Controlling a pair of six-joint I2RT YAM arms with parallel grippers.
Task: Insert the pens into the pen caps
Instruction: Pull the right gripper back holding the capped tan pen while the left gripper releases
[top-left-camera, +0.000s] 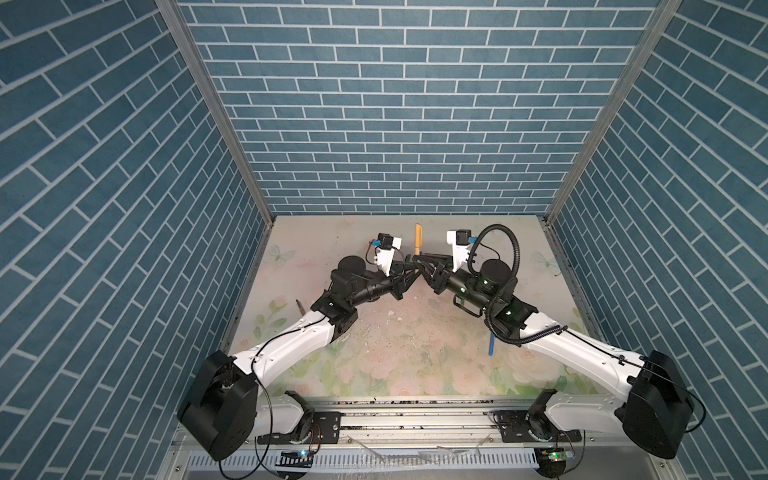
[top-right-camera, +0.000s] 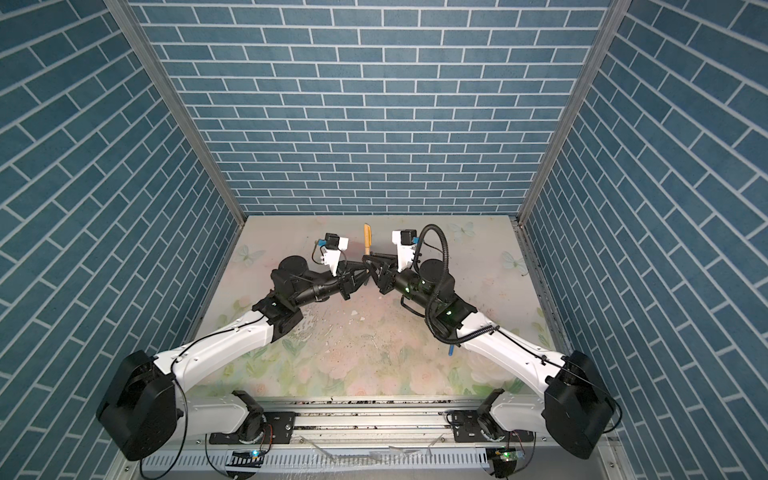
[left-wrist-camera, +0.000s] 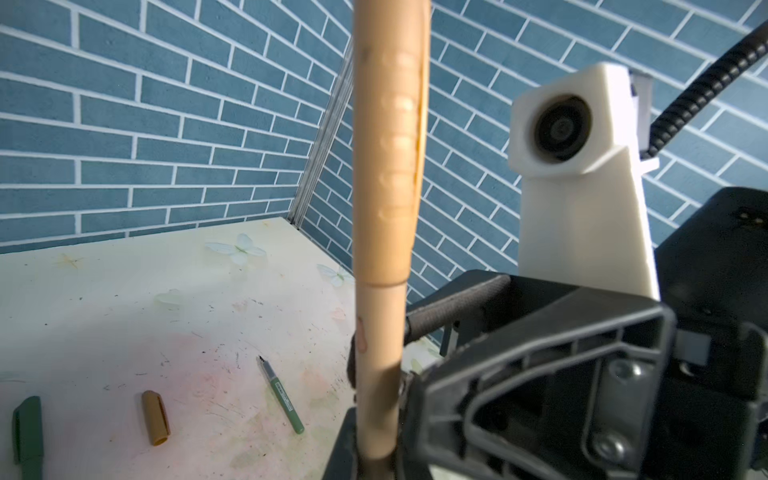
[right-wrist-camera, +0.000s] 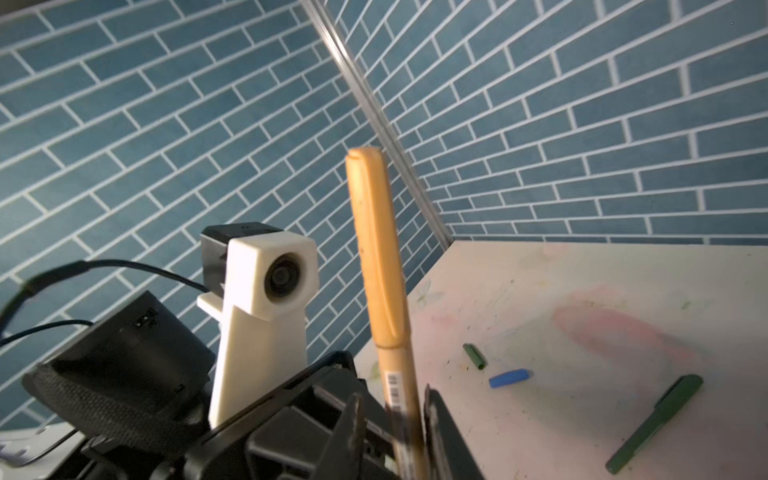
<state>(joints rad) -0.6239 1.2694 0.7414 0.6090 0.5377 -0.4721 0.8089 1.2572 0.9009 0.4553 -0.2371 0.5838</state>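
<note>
Closest to us, a blue pen (top-left-camera: 491, 345) lies bare on the table (top-left-camera: 374, 332), right of the tan pen (top-left-camera: 417, 243). Left of the tan pen a brown pen (top-left-camera: 299, 306) peeks out, tip bare. Under the tan pen lie a bare green pen (left-wrist-camera: 282, 397), a brown cap (left-wrist-camera: 156, 417), a green cap (right-wrist-camera: 474, 356) and a blue cap (right-wrist-camera: 510, 378). A capped green pen (right-wrist-camera: 656, 424) looks done. The tan pen stands up with its tan cap (right-wrist-camera: 374, 249) on. The left gripper (left-wrist-camera: 376, 399) is clamped on it. The right gripper (right-wrist-camera: 395, 417) has its jaws a little apart around it. I think two are done and three are left.

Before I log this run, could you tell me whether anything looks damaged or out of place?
The table looks worn: pink smears, dark ink flecks and chipped white patches mark its middle. Nothing else stands out.
</note>
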